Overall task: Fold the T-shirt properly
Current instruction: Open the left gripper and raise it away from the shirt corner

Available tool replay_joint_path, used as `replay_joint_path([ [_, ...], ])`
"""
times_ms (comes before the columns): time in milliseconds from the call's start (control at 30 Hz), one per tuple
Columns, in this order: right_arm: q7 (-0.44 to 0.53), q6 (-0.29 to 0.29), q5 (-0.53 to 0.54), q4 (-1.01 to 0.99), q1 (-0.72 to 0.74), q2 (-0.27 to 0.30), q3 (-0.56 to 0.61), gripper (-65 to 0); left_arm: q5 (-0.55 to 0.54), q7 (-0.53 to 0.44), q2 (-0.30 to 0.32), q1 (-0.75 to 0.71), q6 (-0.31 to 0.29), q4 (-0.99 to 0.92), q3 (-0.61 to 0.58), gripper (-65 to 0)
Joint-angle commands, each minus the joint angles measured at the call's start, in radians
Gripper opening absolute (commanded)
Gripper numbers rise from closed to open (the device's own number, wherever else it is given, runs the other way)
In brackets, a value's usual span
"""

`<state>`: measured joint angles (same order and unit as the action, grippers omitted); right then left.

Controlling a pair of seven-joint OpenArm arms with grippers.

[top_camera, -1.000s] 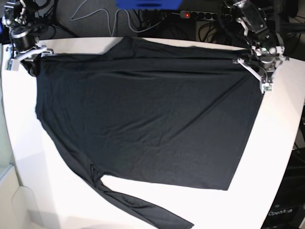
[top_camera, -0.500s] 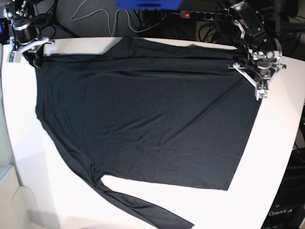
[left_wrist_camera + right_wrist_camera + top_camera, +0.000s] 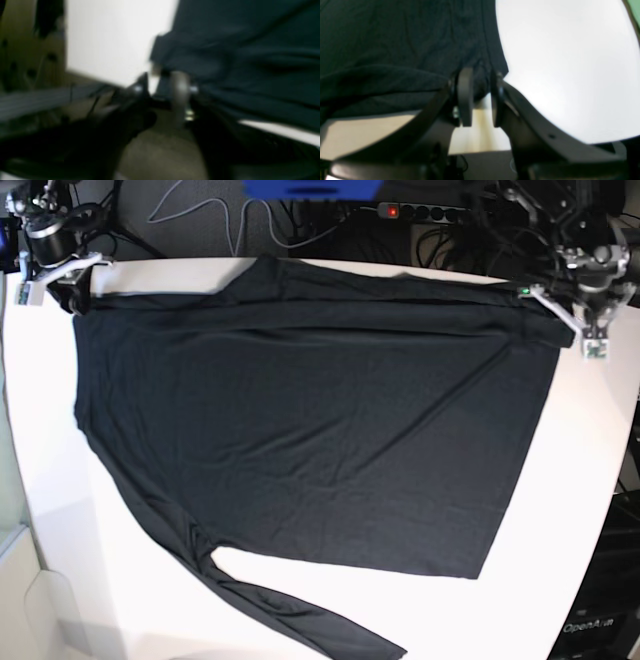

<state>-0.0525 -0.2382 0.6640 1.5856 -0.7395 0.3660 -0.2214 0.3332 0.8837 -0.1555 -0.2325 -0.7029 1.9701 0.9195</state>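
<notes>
The black T-shirt (image 3: 310,420) lies spread flat on the white table (image 3: 590,480), with one long sleeve (image 3: 300,615) trailing toward the front edge. My left gripper (image 3: 566,328) is at the shirt's far right corner. In the blurred left wrist view this gripper (image 3: 161,83) looks partly open at the shirt's edge (image 3: 250,50). My right gripper (image 3: 72,288) is at the far left corner. In the right wrist view its jaws (image 3: 480,82) stand narrow, part open above the shirt's corner (image 3: 395,37), not holding it.
A power strip (image 3: 420,212) and cables lie behind the table's back edge. A blue object (image 3: 310,188) is at the top centre. A black box (image 3: 605,610) stands below the table's front right edge. White tabletop shows right of the shirt.
My left gripper has moved right and a little back, pulling the shirt's right corner outward so the top edge lies straighter. My right gripper shifted slightly back with its corner.
</notes>
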Motion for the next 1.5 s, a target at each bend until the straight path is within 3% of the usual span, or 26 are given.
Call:
replay_joint_path([
  [0,0.023,0.001,0.009,0.011,-0.018,0.014,-0.011,-51.2,-0.006,-0.014,0.006,0.005,0.005,0.016,0.036,-40.0],
  [133,0.024,0.0,0.009,0.009,-0.021,0.012,-0.011,-51.2,-0.006,-0.014,0.007,0.008,0.005,0.016,0.126,-29.2],
  [533,0.024,0.0,0.007,0.008,-0.021,0.011,-0.005,-51.2,-0.007,-0.005,0.003,0.008,0.005,0.015,0.14,-27.6],
  [700,0.024,0.0,0.007,0.008,-0.019,0.012,-0.005,-51.4,-0.006,-0.005,0.009,0.038,0.005,-0.038,0.141,-13.8],
  [1033,0.024,0.0,0.007,0.008,-0.019,0.014,-0.005,-51.4,-0.001,-0.007,0.041,0.14,0.005,-0.263,0.197,-13.5],
  [1467,0.024,0.0,0.007,0.008,-0.015,0.014,-0.005,-51.4,-0.007,-0.008,0.038,0.15,0.005,-0.268,0.189,-13.5],
])
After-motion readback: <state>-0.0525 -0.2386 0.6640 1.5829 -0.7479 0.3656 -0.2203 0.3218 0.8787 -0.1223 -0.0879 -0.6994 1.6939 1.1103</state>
